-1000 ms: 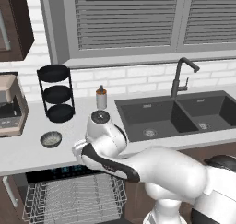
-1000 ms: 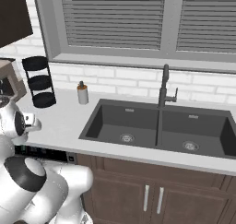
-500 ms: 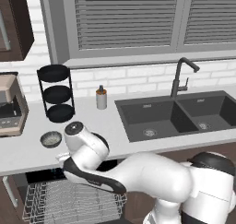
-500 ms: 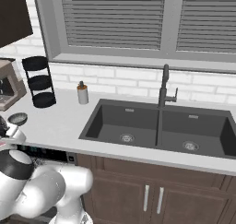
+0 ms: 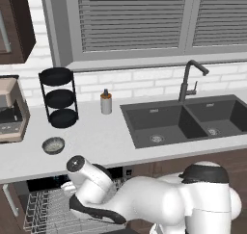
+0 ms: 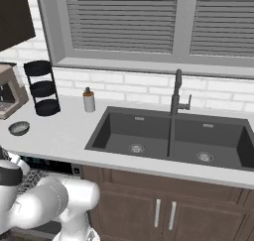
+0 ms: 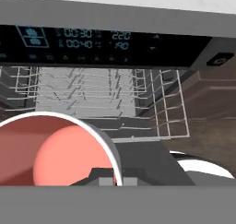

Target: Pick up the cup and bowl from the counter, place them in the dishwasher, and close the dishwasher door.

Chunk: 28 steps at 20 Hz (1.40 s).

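The cup (image 7: 55,149) is gripped by its rim in the clenched claw (image 7: 107,179), held low before the open dishwasher (image 7: 106,45) so it can be set in the wire rack (image 7: 92,98). The bowl (image 5: 53,145) waits on the worktop (image 5: 106,136).

Illumination is even and diffuse throughout, with no evident single source. Shadows are faint: a soft one beneath the counter (image 5: 111,146) edge, darker inside the sink (image 6: 168,136). No glare. Rendering is slightly soft (low resolution); the cup (image 7: 55,149) close to the hand camera appears sharp-edged.
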Tool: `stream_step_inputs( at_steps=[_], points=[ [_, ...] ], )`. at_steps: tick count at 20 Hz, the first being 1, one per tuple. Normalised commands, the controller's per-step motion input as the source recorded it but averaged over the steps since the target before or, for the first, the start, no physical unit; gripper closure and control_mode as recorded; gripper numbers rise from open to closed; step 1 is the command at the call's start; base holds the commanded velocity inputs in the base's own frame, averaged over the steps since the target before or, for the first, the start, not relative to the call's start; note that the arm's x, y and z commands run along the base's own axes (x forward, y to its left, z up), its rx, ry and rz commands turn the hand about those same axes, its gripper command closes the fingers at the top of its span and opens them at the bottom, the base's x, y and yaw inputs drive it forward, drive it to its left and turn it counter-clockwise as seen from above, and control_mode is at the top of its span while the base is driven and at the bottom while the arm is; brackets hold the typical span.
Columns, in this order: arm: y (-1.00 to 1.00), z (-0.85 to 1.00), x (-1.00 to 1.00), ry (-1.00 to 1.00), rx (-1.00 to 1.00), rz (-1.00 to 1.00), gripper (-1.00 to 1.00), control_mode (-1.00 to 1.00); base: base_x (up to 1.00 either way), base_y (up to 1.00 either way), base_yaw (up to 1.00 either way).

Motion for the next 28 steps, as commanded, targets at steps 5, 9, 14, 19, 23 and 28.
stream_step_inputs(
  at_steps=[5, 9, 14, 19, 23, 28],
  points=[
    [0.31, -0.2, 0.0, -0.01, -0.01, 0.0, 1.0, -1.0, 0.0, 0.0, 0.0],
    [0.03, -0.45, 0.09, -0.09, -0.06, -0.01, 1.0, -1.0, 0.0, 0.0, 0.0],
    [0.23, -0.51, 0.23, -0.05, -0.14, -0.01, 1.0, -1.0, 0.0, 0.0, 0.0],
    [0.29, -0.55, 0.12, 0.0, -0.23, 0.0, 1.0, -1.0, 0.0, 0.0, 0.0],
    [0.03, -0.14, 0.28, -0.02, -0.13, -0.04, 1.0, -1.0, 0.0, 0.0, 0.0],
    [0.09, -0.04, 0.31, 0.0, -0.1, -0.02, 1.0, -1.0, 0.0, 0.0, 0.0]
  ],
)
